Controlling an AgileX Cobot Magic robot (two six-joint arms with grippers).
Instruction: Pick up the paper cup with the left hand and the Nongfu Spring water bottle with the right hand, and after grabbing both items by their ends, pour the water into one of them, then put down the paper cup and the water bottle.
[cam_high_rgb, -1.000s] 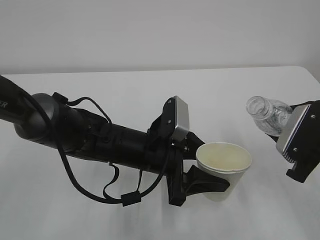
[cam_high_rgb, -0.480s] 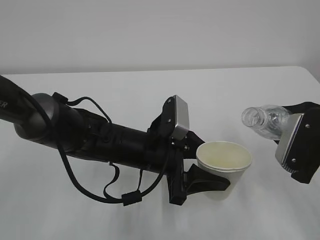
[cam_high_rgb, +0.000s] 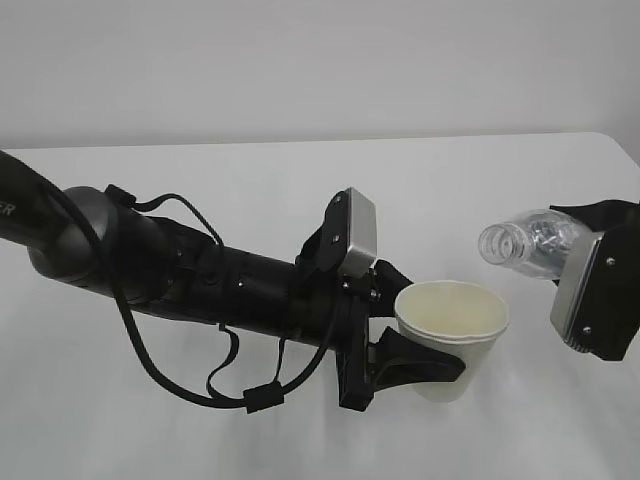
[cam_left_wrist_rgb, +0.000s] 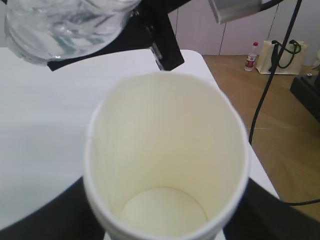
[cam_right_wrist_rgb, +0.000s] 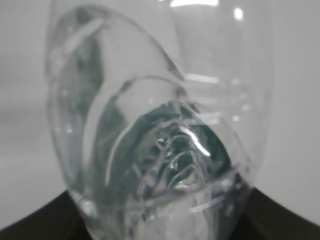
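The white paper cup (cam_high_rgb: 452, 335) stands upright just above the table, cream inside showing, with my left gripper (cam_high_rgb: 432, 342) shut on its lower wall. From the left wrist the cup (cam_left_wrist_rgb: 165, 150) fills the view, black fingers (cam_left_wrist_rgb: 45, 217) on both sides; its bottom looks dry. My right gripper (cam_high_rgb: 588, 250) is shut on the base of the Nongfu Spring water bottle (cam_high_rgb: 528, 245), which lies almost level, open mouth pointing left, above and right of the cup's rim. The bottle (cam_right_wrist_rgb: 160, 140) fills the right wrist view, clear water and green showing through it. No stream shows.
The white table (cam_high_rgb: 250, 180) runs back to a pale wall. Its right edge (cam_left_wrist_rgb: 250, 145) is close to the cup; beyond it lie a wooden floor, a hanging black cable (cam_left_wrist_rgb: 272, 75), a small bottle (cam_left_wrist_rgb: 251, 56) and a bag (cam_left_wrist_rgb: 282, 52).
The right gripper has tipped the bottle further over, and its mouth has moved down and left towards the cup. The cup and left arm have barely shifted.
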